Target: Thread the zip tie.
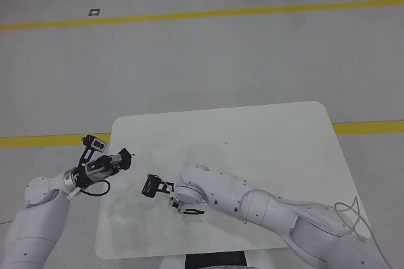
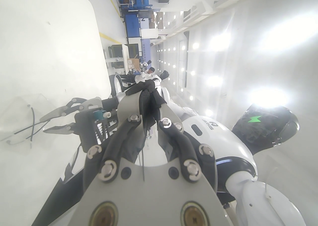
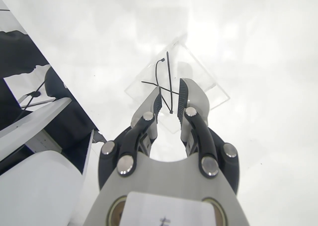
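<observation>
Right wrist view: the right gripper (image 3: 170,85) hangs over the desk (image 3: 248,38) with its jaws spread apart and nothing between the pads. Directly beneath the parted fingertips lies a clear tray (image 3: 198,68), and on it rest the black zip ties (image 3: 169,75), crossed over one another. One straight tie runs through the gap between the two fingers, from beyond the tips back toward the palm. Another slants across it just ahead of the tips, and a curved one bends past the finger nearer the desk's edge. Whether the pads touch any tie cannot be told.

In the left wrist view the left gripper (image 2: 147,90) is closed, its dark-covered tips pressed together. A thin black strip (image 2: 143,162), seemingly a zip tie's tail, runs from the pinched tips back between the fingers toward the palm. Beyond this gripper and to one side, the right gripper points at the crossed ties on the tray, its tips just beside them.

In the top view the left gripper sits near the desk's edge, well apart from the right one.
</observation>
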